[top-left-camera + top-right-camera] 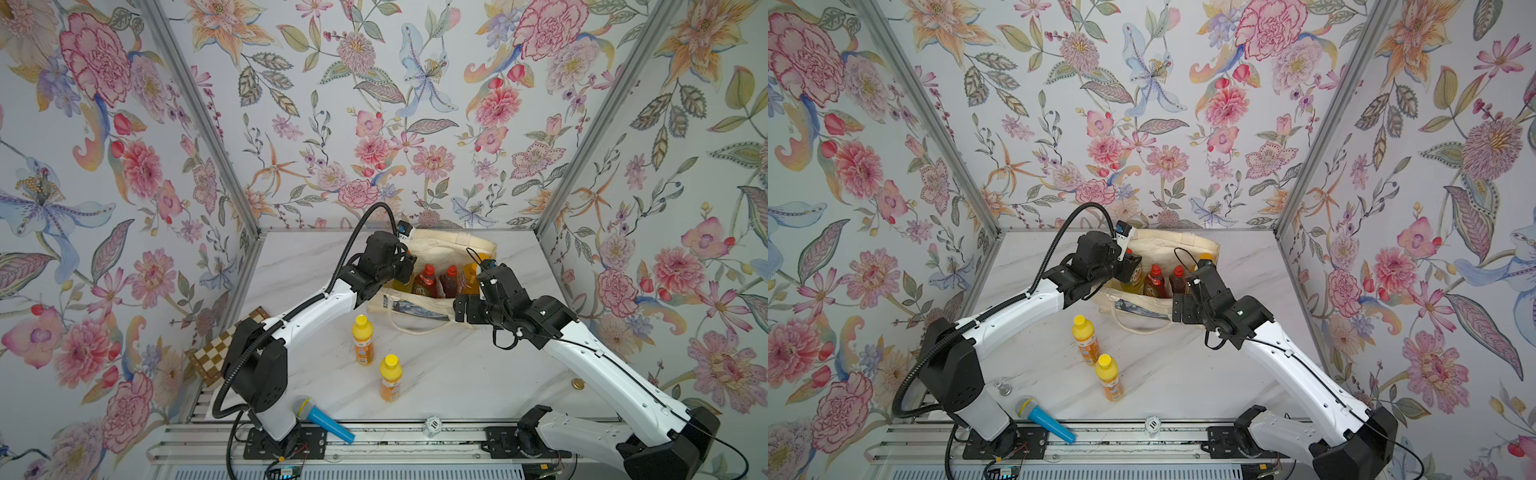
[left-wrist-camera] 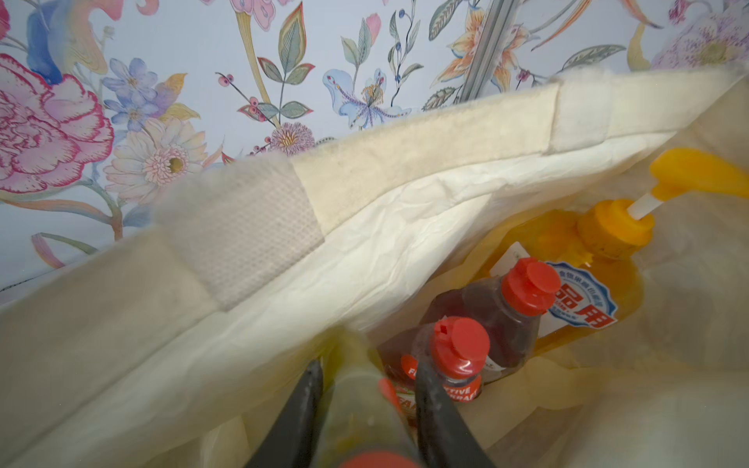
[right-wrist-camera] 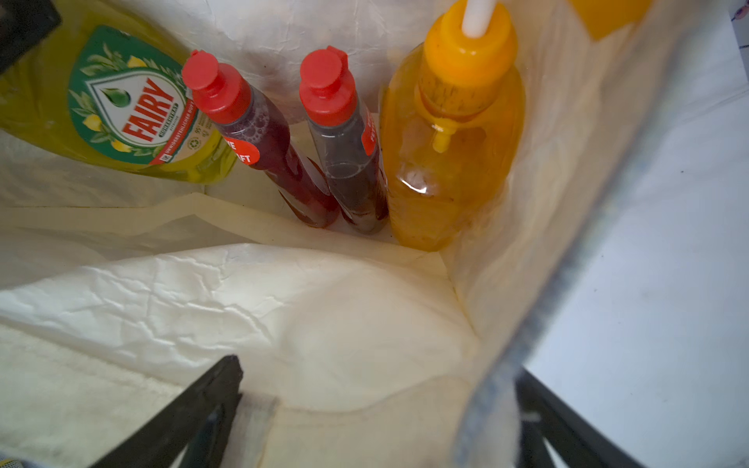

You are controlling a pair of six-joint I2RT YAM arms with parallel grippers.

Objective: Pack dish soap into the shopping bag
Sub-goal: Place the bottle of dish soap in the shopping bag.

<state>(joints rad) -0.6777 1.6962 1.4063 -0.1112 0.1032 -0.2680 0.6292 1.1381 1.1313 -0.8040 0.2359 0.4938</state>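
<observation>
Packing step in hand, judging by the scene: the left gripper (image 2: 367,372) is holding the yellow-green bottle (image 3: 101,101) tilted inside the bag (image 1: 453,241), jaws closed partway on it, beside two red-capped bottles (image 3: 251,133) and the pump bottle (image 3: 450,162). The right gripper (image 3: 379,372) is standing wide open astride the bag's wall, gripping nothing. Next, probably: letting go, then fetching two yellow-capped bottles (image 1: 363,340) standing on the table (image 1: 457,374).
</observation>
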